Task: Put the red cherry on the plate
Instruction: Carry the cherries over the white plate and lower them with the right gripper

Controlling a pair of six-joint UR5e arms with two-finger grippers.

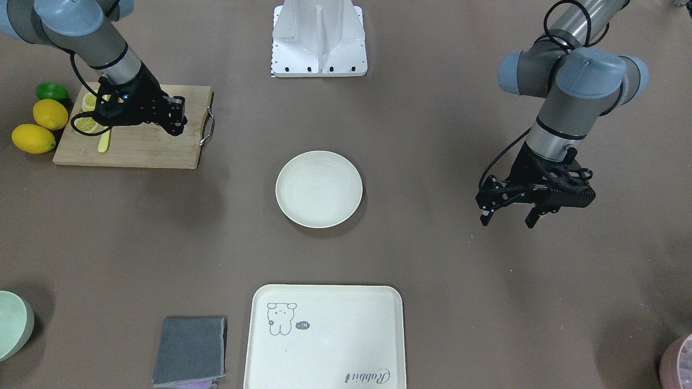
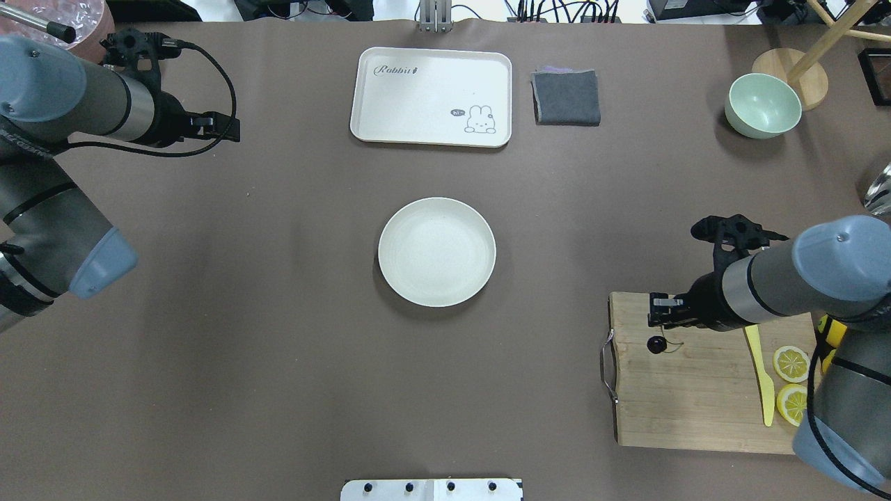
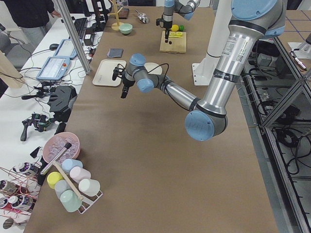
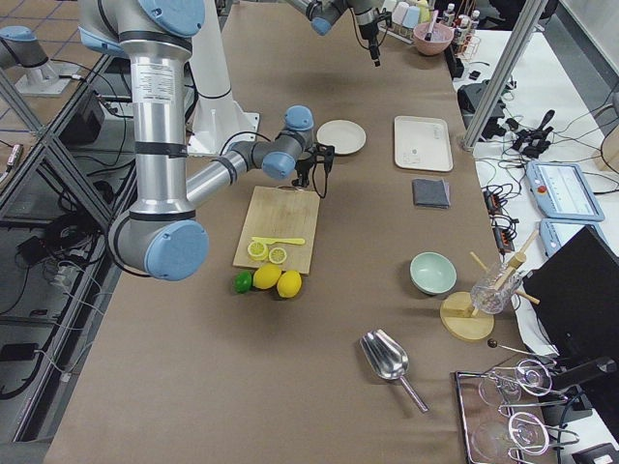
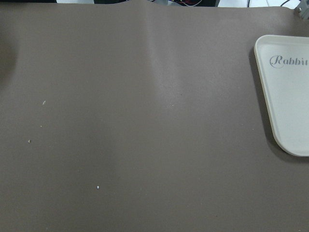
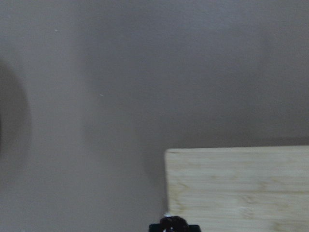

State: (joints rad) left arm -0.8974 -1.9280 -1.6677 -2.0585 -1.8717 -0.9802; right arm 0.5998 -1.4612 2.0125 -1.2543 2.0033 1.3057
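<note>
Right gripper [image 1: 174, 128] above handle-end corner of cutting board [image 2: 689, 396], jaws drawn narrow on red cherry [image 2: 654, 344], per wrist view. Thin stem trails beside the fruit. Plate [image 2: 437, 252] at table centre, well apart from cherry. Left gripper [image 1: 508, 219] above bare table, jaws spread wide, holding nothing.

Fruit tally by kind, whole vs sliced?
Whole lemons: 2
Lime: 1
Lemon slices: 2
Red cherry: 1
Total: 6
</note>
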